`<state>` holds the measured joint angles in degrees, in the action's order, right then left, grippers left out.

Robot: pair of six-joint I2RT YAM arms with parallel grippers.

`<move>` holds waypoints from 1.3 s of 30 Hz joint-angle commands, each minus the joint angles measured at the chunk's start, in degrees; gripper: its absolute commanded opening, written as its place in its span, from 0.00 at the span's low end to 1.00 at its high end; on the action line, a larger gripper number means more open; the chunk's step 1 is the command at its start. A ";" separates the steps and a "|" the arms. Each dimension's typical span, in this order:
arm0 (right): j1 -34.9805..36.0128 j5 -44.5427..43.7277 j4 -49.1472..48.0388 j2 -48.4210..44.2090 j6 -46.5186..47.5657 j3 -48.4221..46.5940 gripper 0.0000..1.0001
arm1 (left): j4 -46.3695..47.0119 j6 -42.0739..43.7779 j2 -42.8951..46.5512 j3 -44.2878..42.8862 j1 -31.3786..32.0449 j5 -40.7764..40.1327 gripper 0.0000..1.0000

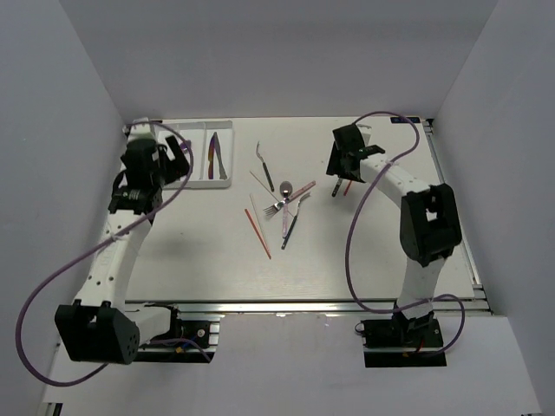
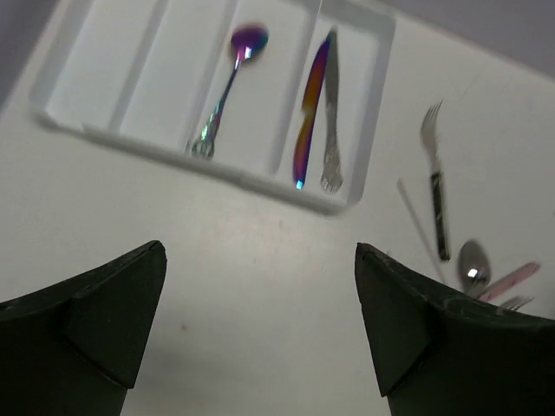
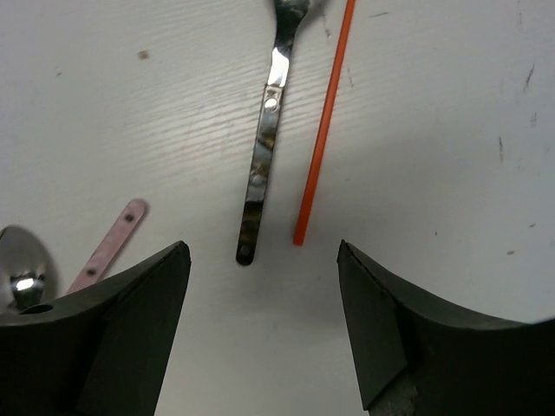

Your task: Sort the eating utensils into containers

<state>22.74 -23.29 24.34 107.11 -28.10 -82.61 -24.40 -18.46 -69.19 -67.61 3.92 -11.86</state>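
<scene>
Left tool (image 2: 260, 251) apart and empty, white tray (image 2: 95, 78) at upper left, right tool (image 3: 260, 251) apart over silver utensil (image 3: 264, 147), red chopstick (image 3: 323, 121) just right of it

1 white tray (image 2: 217, 165), 2 knives (image 2: 310, 113), 1 iridescent spoon (image 2: 227, 82), 2 red chopsticks (image 1: 257, 232)

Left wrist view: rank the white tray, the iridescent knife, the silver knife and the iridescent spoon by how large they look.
1. white tray, by far the largest.
2. iridescent knife and silver knife: about alike in length, so not ranked against each other.
3. iridescent spoon, the shortest.
</scene>
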 commanded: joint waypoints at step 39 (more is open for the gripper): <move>10.63 20.91 -23.72 -18.77 3.93 15.54 0.00 | 37.58 -30.30 -4.09 14.71 19.18 28.39 0.98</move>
<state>27.53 -6.24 8.78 94.48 -24.91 -68.84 5.43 -42.70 -70.74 -50.39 19.16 16.80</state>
